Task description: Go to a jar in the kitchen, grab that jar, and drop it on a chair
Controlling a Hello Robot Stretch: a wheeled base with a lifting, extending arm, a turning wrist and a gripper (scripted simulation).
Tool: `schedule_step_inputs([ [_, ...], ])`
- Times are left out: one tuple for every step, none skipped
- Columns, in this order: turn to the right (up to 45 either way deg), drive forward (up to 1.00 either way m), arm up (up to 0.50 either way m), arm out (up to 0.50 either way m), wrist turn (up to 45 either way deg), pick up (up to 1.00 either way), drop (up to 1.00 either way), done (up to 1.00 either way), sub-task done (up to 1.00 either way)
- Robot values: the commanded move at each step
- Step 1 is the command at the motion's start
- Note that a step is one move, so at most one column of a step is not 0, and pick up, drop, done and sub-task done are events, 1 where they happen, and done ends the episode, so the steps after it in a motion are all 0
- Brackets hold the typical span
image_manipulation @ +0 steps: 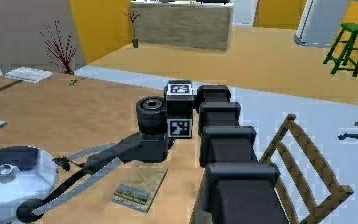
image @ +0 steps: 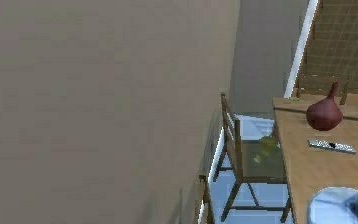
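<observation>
Forward view: yellowish blob (image: 267, 146) on chair (image: 249, 167)

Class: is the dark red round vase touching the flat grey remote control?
Apart. The forward view shows bare wooden tabletop between the vase and the remote.

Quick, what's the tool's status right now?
Tool: cannot tell whether it holds anything; its far end is at a round grey-white thing on the table.

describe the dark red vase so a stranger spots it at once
Look at the wooden table at the forward view's right, beside the wooden chair. Near its far end stands the vase: round-bellied, narrow-necked, dark red, unlike the flat grey remote before it.
</observation>
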Motion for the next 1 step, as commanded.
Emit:
schedule_step_inputs([
  [0.0,0.0,0.0,0.0,0.0,0.0,1.0,0.0,0.0],
])
